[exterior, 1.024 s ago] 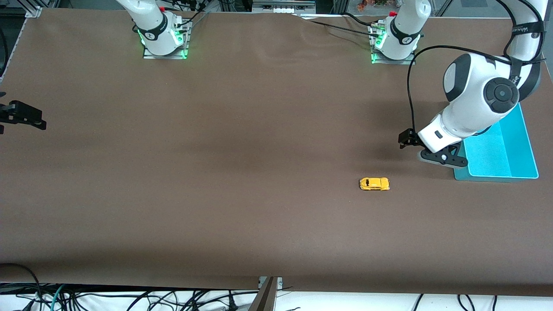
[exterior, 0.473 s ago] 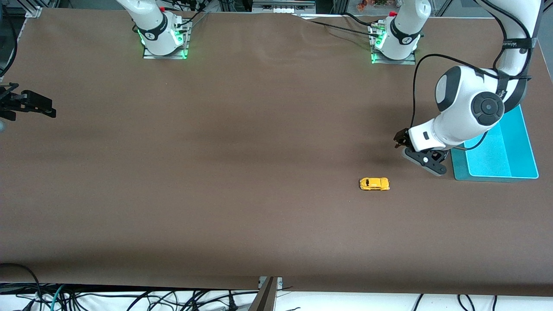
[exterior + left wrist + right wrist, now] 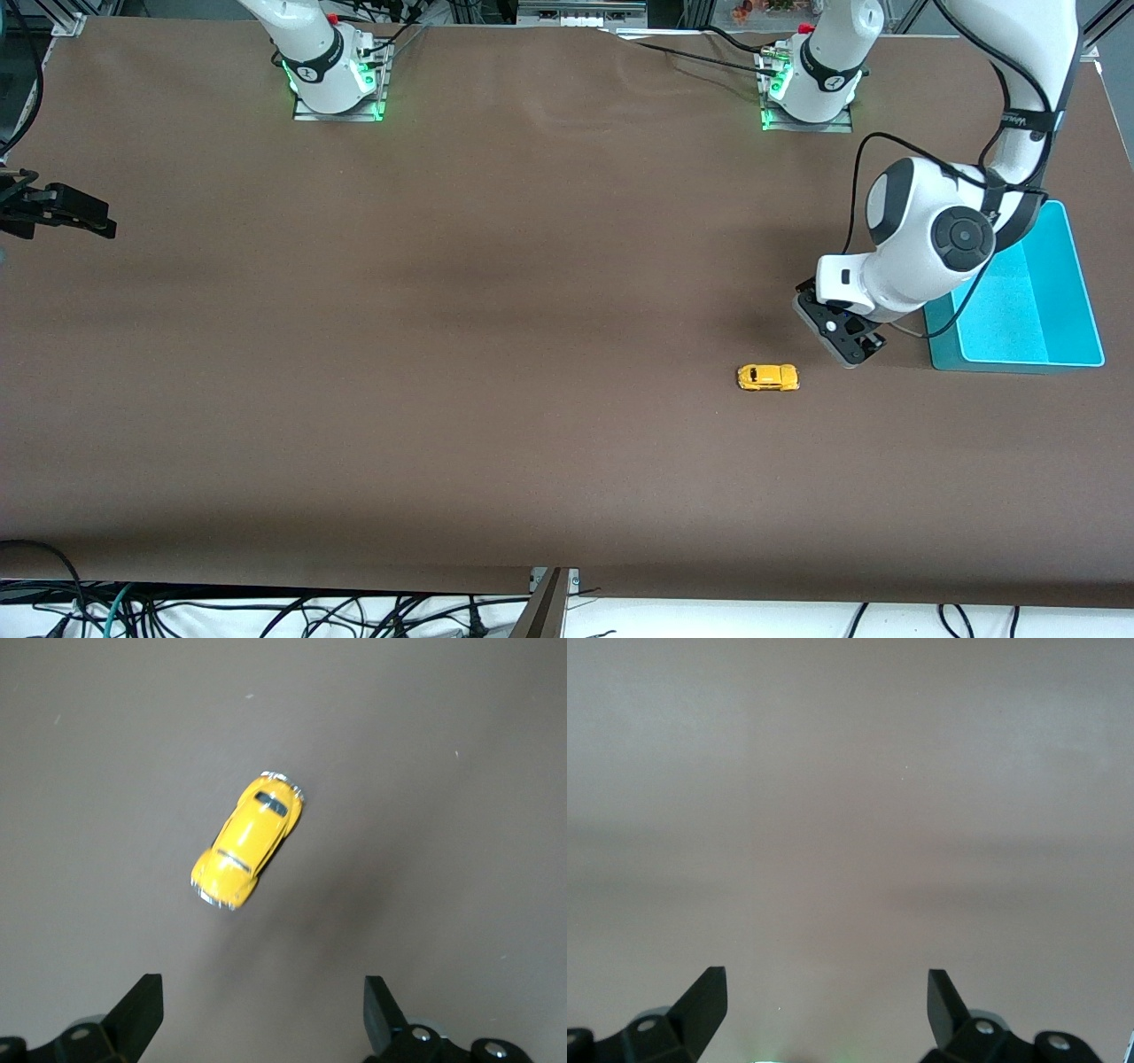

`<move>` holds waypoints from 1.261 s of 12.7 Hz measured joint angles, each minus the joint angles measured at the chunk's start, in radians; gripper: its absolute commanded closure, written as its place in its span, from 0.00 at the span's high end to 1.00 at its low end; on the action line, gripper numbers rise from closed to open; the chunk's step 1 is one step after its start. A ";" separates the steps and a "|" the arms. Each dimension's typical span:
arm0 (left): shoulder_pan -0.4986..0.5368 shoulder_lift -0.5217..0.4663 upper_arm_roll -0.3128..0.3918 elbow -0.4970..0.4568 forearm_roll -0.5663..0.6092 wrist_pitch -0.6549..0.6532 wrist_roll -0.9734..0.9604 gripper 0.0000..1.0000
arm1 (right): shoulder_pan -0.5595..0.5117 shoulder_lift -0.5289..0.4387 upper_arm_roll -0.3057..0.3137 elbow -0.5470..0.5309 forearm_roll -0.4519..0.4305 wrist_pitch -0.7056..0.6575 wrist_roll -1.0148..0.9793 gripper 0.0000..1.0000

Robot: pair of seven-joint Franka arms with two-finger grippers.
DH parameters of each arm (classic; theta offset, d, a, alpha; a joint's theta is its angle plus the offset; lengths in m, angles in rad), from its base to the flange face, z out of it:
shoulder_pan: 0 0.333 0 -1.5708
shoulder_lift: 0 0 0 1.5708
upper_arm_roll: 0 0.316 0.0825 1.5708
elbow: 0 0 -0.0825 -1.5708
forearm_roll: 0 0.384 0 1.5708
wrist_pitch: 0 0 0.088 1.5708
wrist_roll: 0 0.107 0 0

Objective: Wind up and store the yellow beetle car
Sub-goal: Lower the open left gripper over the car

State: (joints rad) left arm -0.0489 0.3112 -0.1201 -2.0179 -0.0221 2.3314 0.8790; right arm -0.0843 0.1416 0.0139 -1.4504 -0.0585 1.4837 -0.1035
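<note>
The right gripper waits wide open and empty over the tabletop at the right arm's end. The yellow beetle car sits untouched on its wheels, neither wound nor stored. Just beside it the left gripper hangs spread wide, holding nothing. The cyan tray stands empty nearby.

The left arm's bulky wrist covers a corner of the cyan tray. The right pincer pokes in at the picture's edge, its arm cut off. In both wrist views only fingertips show, their bases cropped away.
</note>
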 measured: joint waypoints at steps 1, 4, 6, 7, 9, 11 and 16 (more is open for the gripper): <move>-0.008 0.015 0.000 0.000 0.000 0.015 0.079 0.99 | 0.000 0.001 0.000 -0.005 0.000 0.000 0.002 1.00; -0.030 0.062 0.000 0.001 0.000 0.082 0.255 0.99 | 0.000 0.005 0.000 -0.006 0.000 0.001 0.004 1.00; -0.044 0.102 0.000 0.011 0.000 0.104 0.350 0.99 | 0.000 0.005 0.000 -0.006 0.000 0.005 0.005 1.00; -0.054 0.122 0.000 0.023 -0.002 0.108 0.391 0.99 | 0.000 0.005 0.000 -0.006 0.000 0.007 0.005 1.00; -0.072 0.161 0.001 0.055 -0.003 0.111 0.446 0.99 | 0.000 0.005 0.001 -0.006 0.000 0.009 0.005 1.00; -0.082 0.193 0.010 0.080 -0.015 0.111 0.476 1.00 | 0.000 0.005 0.002 -0.006 0.000 0.010 0.006 1.00; -0.118 0.260 0.072 0.128 -0.127 0.111 0.540 1.00 | 0.000 0.007 0.003 -0.006 0.000 0.010 0.006 1.00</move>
State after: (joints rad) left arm -0.1665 0.5710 -0.0477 -1.8897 -0.1489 2.4428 1.4190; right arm -0.0838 0.1488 0.0170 -1.4566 -0.0584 1.4939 -0.0973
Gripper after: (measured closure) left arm 0.000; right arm 0.000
